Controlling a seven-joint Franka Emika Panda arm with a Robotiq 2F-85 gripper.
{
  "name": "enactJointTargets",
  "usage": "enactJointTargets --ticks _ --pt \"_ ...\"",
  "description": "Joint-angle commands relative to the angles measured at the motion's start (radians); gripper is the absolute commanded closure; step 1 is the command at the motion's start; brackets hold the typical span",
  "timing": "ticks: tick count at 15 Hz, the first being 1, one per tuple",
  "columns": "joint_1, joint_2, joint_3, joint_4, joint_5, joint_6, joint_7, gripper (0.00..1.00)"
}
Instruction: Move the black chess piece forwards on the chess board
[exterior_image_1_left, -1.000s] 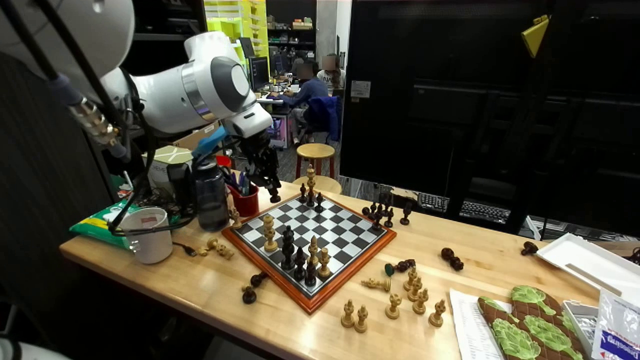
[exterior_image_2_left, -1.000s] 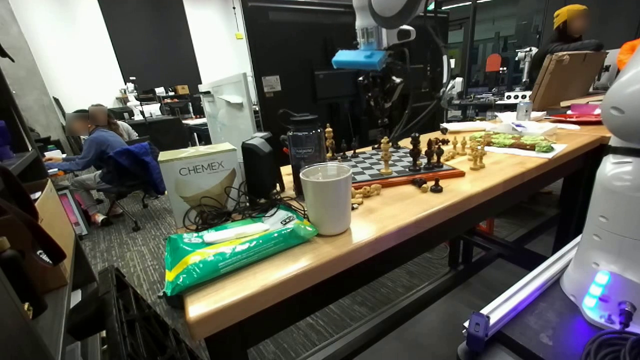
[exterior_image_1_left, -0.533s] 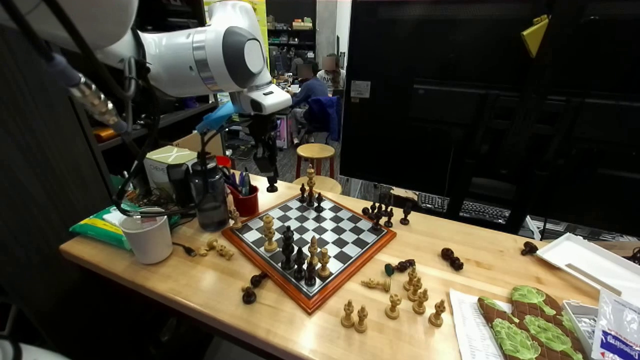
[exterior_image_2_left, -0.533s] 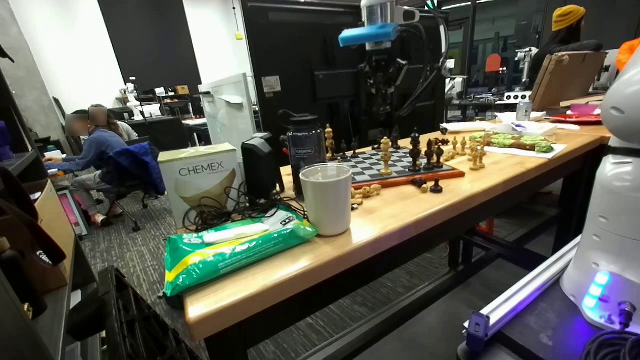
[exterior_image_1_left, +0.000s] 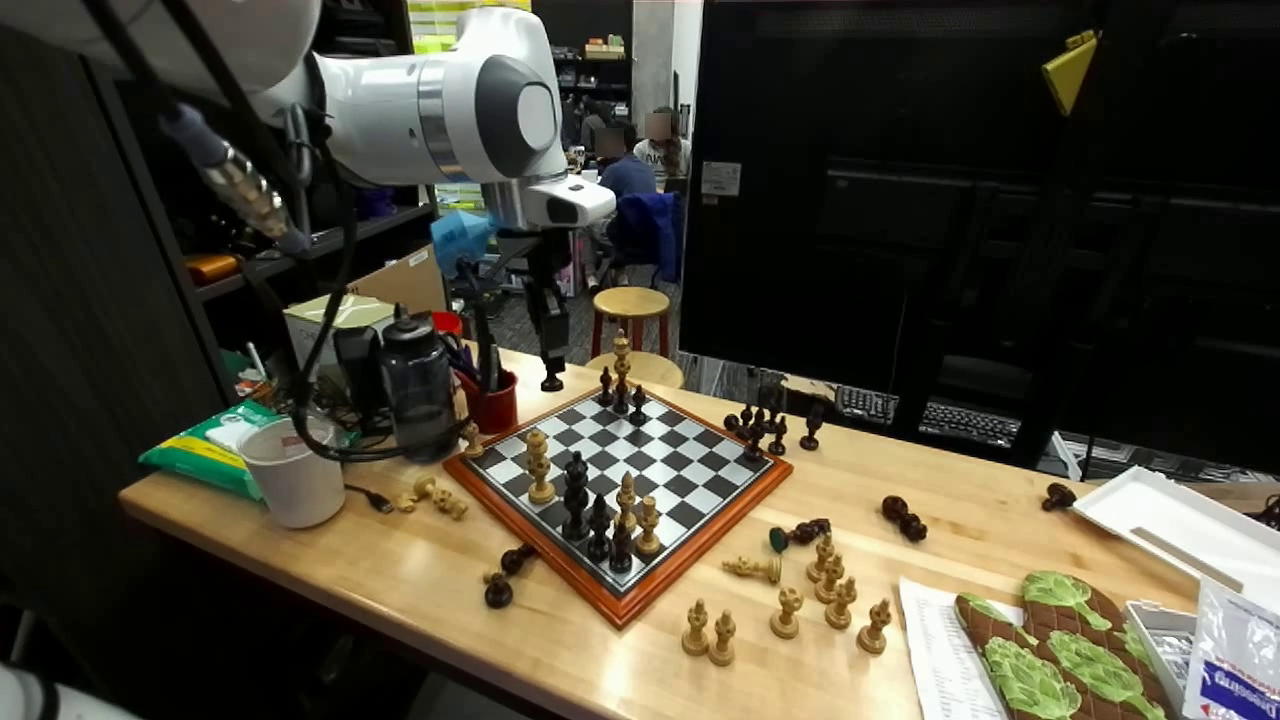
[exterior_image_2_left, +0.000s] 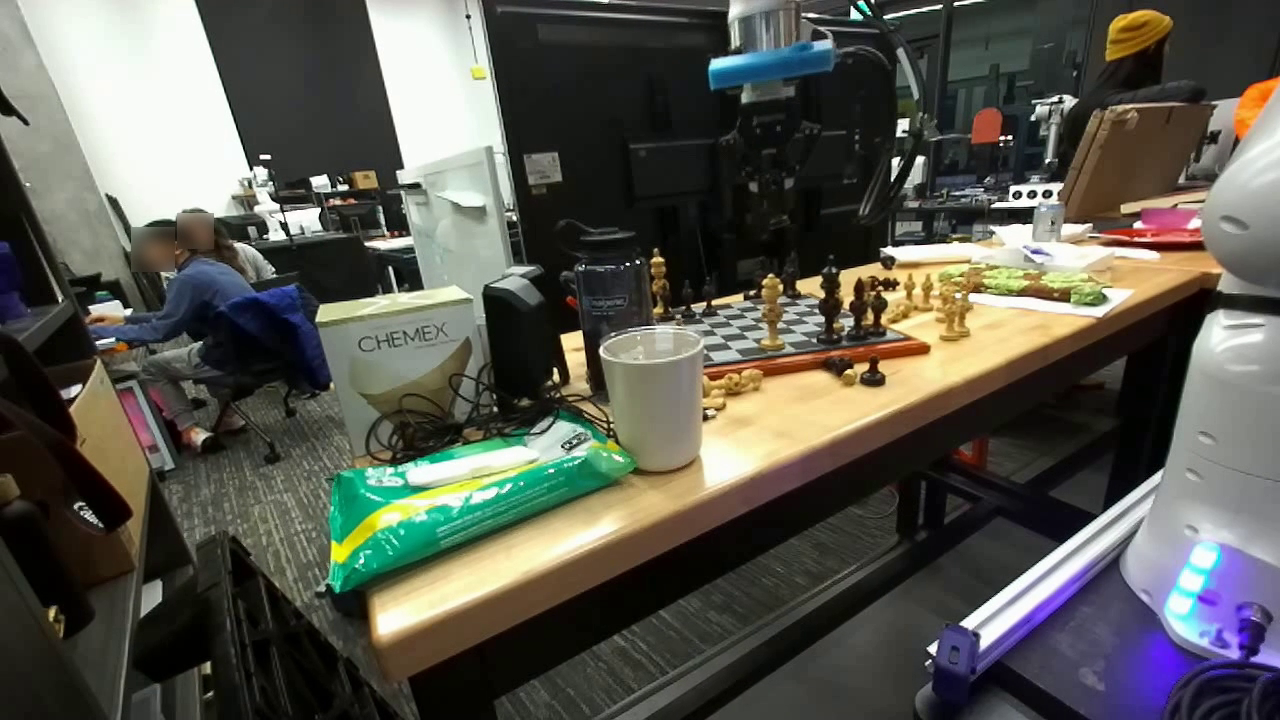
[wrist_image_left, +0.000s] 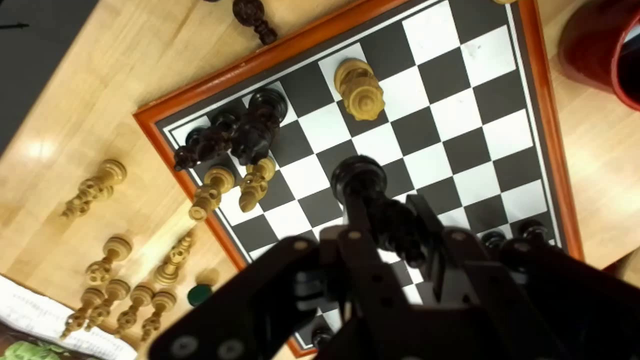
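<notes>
My gripper (exterior_image_1_left: 552, 362) is shut on a black chess piece (exterior_image_1_left: 552, 384), held upright in the air; only its base shows below the fingers. In the wrist view the gripper (wrist_image_left: 387, 207) has a finger on each side of the black piece (wrist_image_left: 359, 177), seen over the middle of the chess board (wrist_image_left: 465, 115). The board (exterior_image_1_left: 665, 460) lies on the table with black and light pieces near its corners. A tall black piece (exterior_image_1_left: 575, 497) stands by the near side, a light piece (exterior_image_1_left: 540, 470) beside it. In an exterior view the gripper (exterior_image_2_left: 768, 215) blends into the dark background.
A red pen cup (exterior_image_1_left: 495, 408) and dark bottle (exterior_image_1_left: 422, 400) stand beside the board's left corner. A white mug (exterior_image_1_left: 292, 478) is nearer the table edge. Loose light pieces (exterior_image_1_left: 785, 612) and dark pieces (exterior_image_1_left: 905, 518) lie or stand right of the board.
The arm has risen and the gripper has swung from tilted to nearly vertical, with the black piece still in it. In the last half second it shifted slightly right in both exterior views.
</notes>
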Motion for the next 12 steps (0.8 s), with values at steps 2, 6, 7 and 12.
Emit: enactJointTargets --ticks 2,6,7,12 --pt "0.006 0.027 -0.033 0.008 0.096 0.045 -0.298 0.94" --pt "0.001 0.057 -0.047 0.023 0.185 0.035 -0.521 0.94" --pt "-0.003 0.063 -0.044 0.027 0.186 0.027 -0.544 0.94" --pt "-0.015 0.113 -0.04 0.054 0.154 0.057 -0.562 0.94"
